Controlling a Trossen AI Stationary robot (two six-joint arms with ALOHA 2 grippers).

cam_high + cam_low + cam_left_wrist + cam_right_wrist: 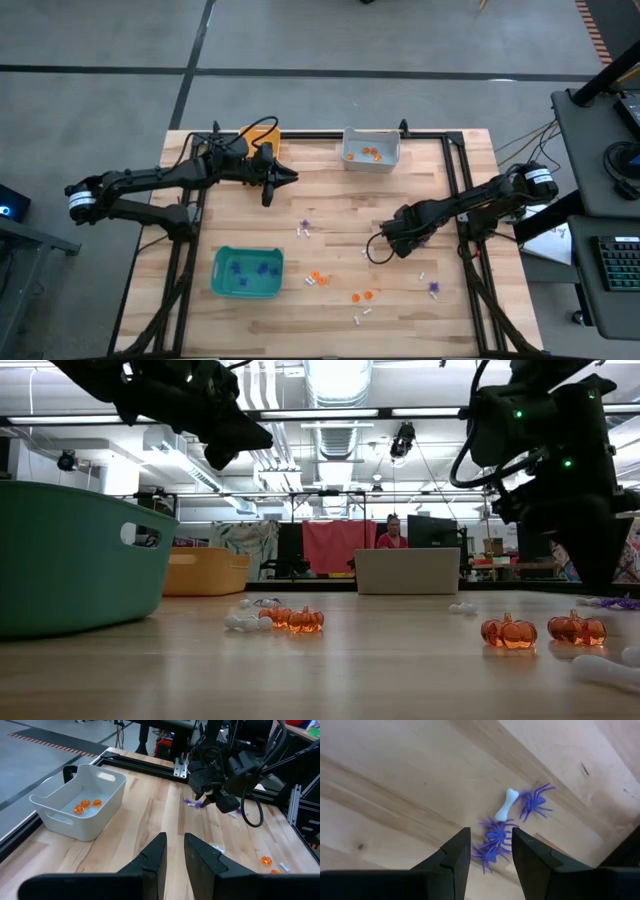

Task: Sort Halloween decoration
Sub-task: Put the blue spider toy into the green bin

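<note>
Three purple spiders [495, 839] [536, 802] and a white bone [506, 805] lie on the wooden table. My right gripper [491, 851] points down over them, open, with two spiders showing between its fingers; whether a finger touches them, I cannot tell. In the high view this gripper [398, 238] is right of the table's middle. My left gripper [174, 851] hangs above the far left part of the table [284, 178], its fingers a narrow gap apart with nothing between them. Orange pumpkins [317, 278] [362, 296] and white pieces [362, 318] lie loose near the front edge.
A teal bin [247, 272] with purple spiders stands front left. A grey bin [371, 150] with orange pumpkins [86, 806] stands at the far edge. An orange-yellow bin [256, 133] sits far left, partly behind my left arm. One more spider [433, 288] lies front right.
</note>
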